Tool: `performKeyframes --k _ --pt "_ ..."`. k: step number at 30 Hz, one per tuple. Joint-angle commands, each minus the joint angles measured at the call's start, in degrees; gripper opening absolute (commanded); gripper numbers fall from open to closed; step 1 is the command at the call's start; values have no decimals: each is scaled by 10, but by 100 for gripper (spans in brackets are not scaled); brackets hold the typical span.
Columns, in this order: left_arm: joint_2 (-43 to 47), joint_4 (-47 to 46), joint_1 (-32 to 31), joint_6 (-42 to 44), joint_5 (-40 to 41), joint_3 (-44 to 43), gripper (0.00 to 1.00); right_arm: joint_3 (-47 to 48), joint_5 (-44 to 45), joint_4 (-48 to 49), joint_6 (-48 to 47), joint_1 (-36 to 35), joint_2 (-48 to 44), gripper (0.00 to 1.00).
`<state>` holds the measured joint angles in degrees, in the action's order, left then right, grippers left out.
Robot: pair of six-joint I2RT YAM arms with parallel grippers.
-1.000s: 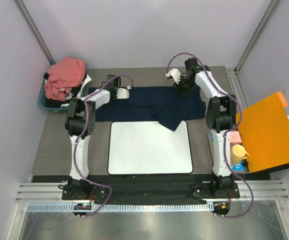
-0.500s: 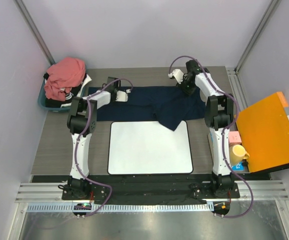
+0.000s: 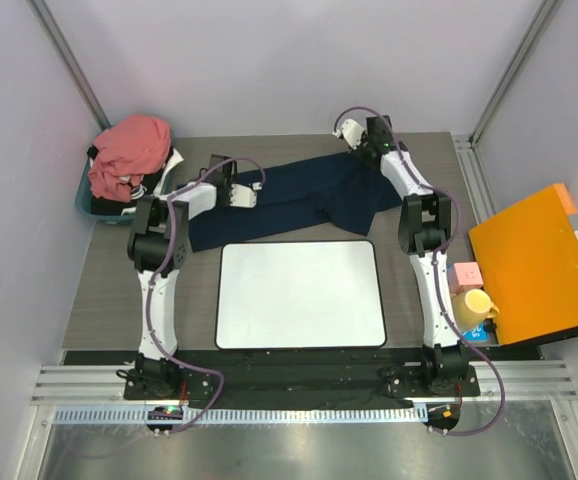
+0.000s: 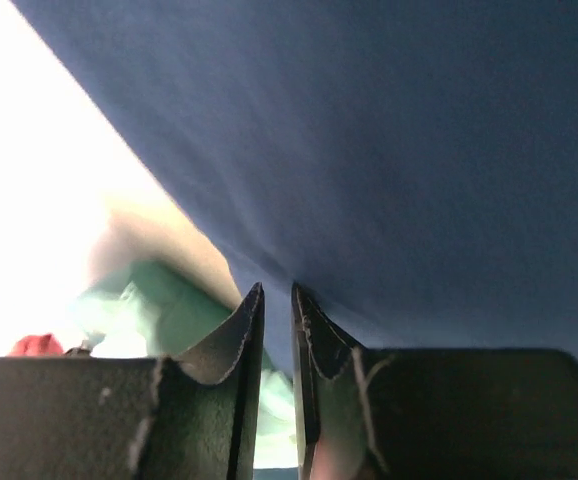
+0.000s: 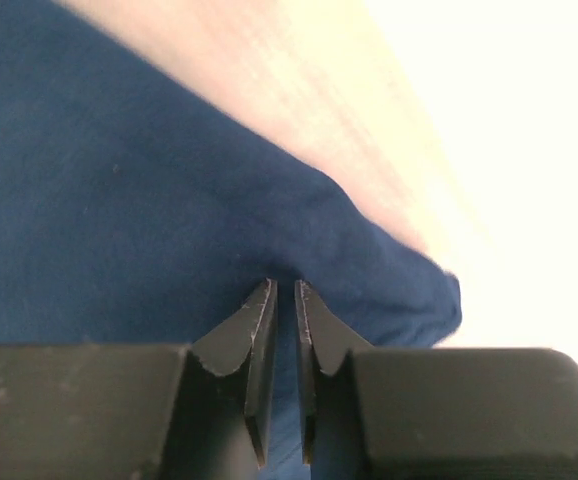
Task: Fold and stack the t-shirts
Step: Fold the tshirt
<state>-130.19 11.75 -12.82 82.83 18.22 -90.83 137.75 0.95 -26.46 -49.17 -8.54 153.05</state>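
Left gripper (image 3: 241, 193) (image 4: 277, 292) was closed to a sliver, pinching the left end of the navy t-shirt (image 3: 304, 195) (image 4: 419, 150) (image 5: 119, 200); the right gripper (image 3: 367, 152) (image 5: 285, 285), equally narrow, nipped its right end. That shirt stretched rumpled along the tabletop's (image 3: 109, 290) far edge, just beyond the white mat (image 3: 299, 295). At the far left corner, the pink t-shirt (image 3: 129, 150) sat heaped over a bin (image 3: 84, 203).

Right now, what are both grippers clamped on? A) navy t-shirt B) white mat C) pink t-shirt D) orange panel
A: each wrist view shows the left gripper and the right gripper with jaws nearly together, pinching dark blue cloth of the navy t-shirt.
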Motion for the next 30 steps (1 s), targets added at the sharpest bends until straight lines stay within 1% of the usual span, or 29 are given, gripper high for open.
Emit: performKeyframes --k 1,2,3,5,7,8,9,11,12,13,14,15,16,17,18,19,20,21,22,23,24,26,27,28,30 --pt "88 209 3 8 -210 29 18 7 49 168 4 -2 32 18" --pt "110 225 2 26 -230 34 18 5 69 225 4 -3 36 17" --pt "120 240 -4 34 -248 45 18 6 77 252 3 -3 44 15" --pt "139 271 -12 50 -269 54 19 13 97 320 4 -5 51 14" --pt "149 275 -22 46 -276 62 20 16 119 355 11 -9 52 16" --pt "152 274 -25 38 -283 61 20 11 128 379 26 -9 46 18" --pt "159 271 -27 14 -287 58 21 4 143 389 40 -9 24 23" --pt "165 216 -30 -40 -274 56 22 -26 143 394 84 -10 -11 30" --pt "172 192 -31 -95 -261 57 22 -34 126 382 102 -10 -28 39" --pt "176 134 -31 -118 -244 61 22 -38 108 361 121 -10 -68 44" --pt "180 105 -31 -138 -206 65 22 -34 75 298 167 -10 -86 47" --pt "189 81 -30 -162 -189 78 22 -34 -20 254 175 -10 -104 52" --pt "193 38 -30 -166 -167 86 22 -41 -77 217 179 -13 -149 54" --pt "195 16 -30 -168 -145 104 22 -74 -120 161 175 -17 -172 58" --pt "198 -2 -30 -179 -103 109 22 -99 -186 137 135 -26 -198 59" --pt "198 -28 -29 -190 -79 112 22 -127 -205 94 109 -44 -240 61" --pt "196 -37 -25 -204 -58 108 22 -184 -225 71 80 -55 -263 63" --pt "190 -40 -22 -246 -16 101 22 -212 -257 49 19 -64 -281 64" --pt "187 -36 -19 -271 2 94 22 -260 -268 23 1 -80 -311 64" --pt "185 -24 -10 -292 15 74 20 -278 -279 9 -19 -88 -319 66" --pt "183 -1 -5 -338 31 66 18 -289 -287 -8 -49 -95 -325 67" --pt "189 27 8 -369 27 61 17 -297 -297 -44 -53 -113 -326 68" --pt "195 43 11 -375 17 66 17 -293 -307 -60 -64 -119 -324 68" --pt "208 42 14 -374 18 91 17 -284 -326 -87 -71 -124 -320 68" --pt "216 21 16 -373 41 114 17 -282 -326 -102 -94 -145 -313 69"
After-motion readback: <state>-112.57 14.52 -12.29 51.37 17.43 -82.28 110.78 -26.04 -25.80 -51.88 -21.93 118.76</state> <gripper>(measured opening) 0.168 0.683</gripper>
